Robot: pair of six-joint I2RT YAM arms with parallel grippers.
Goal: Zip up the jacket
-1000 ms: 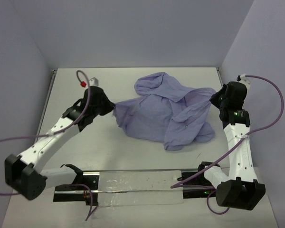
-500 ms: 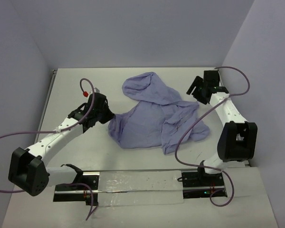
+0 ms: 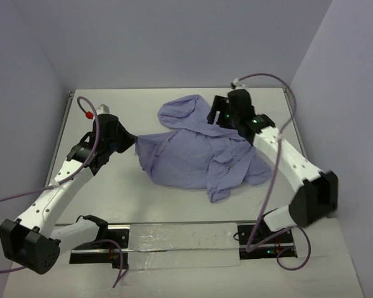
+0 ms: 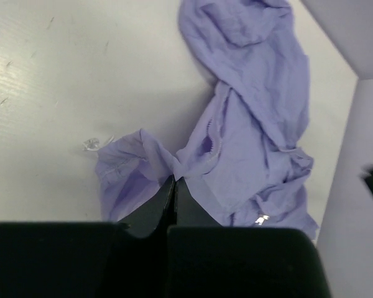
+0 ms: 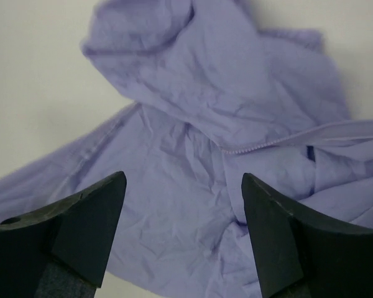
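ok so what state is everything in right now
lavender thin-fabric jacket: crumpled in a heap, not laid flat; cannot tell if zipped
left fingers: shut, pinching the jacket's edge
right fingers: open, over the jacket, holding nothing

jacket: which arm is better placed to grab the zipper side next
Right: the right tool is open over the jacket, zipper just ahead; the left tool is shut on a jacket corner.
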